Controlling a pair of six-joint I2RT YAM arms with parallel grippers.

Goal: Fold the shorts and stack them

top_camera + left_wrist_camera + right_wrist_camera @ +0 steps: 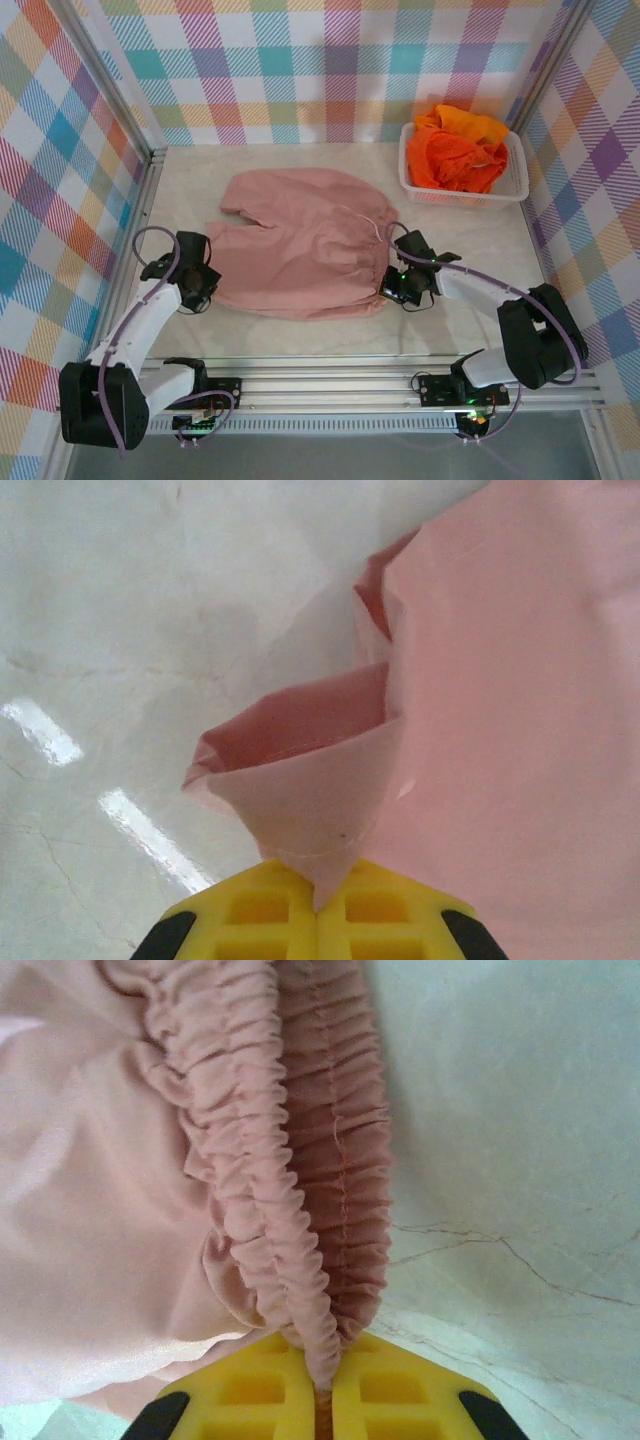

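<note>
A dusty pink pair of shorts (300, 245) lies spread on the pale table, its gathered waist to the right and its legs to the left. My left gripper (200, 290) is at the near left leg corner, shut on a pinched hem corner (310, 810) between yellow fingers (260, 910). My right gripper (395, 288) is at the near end of the waist, shut on the ruffled elastic waistband (300, 1260). Bright orange shorts (455, 150) are heaped in the basket at the back right.
A white lattice basket (512, 190) stands at the back right against the plaid wall. Plaid walls close in the left, back and right. A metal rail (400, 375) runs along the near edge by the arm bases.
</note>
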